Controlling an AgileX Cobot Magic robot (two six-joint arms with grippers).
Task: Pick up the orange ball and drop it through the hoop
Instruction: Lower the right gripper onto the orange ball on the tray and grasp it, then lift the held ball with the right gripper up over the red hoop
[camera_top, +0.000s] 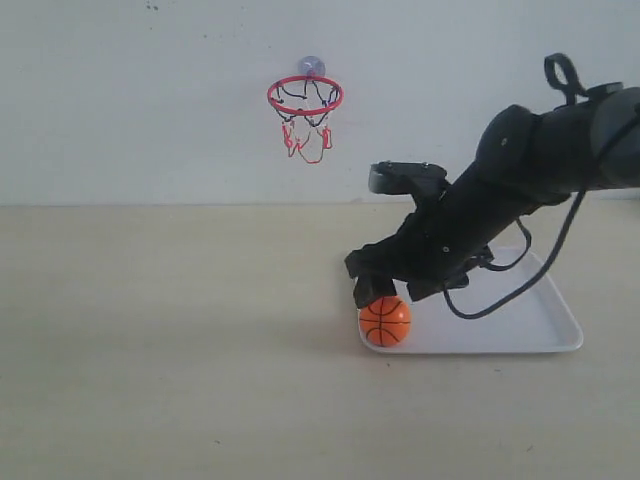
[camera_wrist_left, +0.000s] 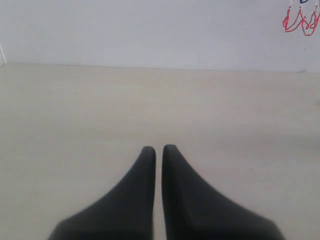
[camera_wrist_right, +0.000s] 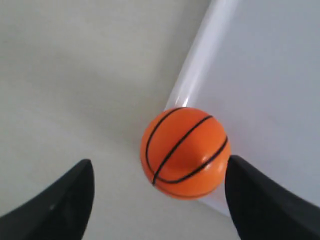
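Observation:
The orange ball (camera_top: 385, 321) (camera_wrist_right: 185, 152) with thin black seams rests at the left front corner of a white tray (camera_top: 520, 320) (camera_wrist_right: 280, 100). Just above it my right gripper (camera_top: 383, 293) (camera_wrist_right: 159, 172) stands open, one finger close beside the ball and the other wide of it. The hoop (camera_top: 305, 97), a red ring with a black-and-red net under a clear suction cup, hangs on the back wall; a bit of its net (camera_wrist_left: 301, 21) shows in the left wrist view. My left gripper (camera_wrist_left: 158, 149) is shut on nothing above bare table, and it is out of the exterior view.
The right arm (camera_top: 520, 190) reaches in from the right over the tray, with a black cable looping down onto it. A white wall backs the beige table (camera_top: 160, 330).

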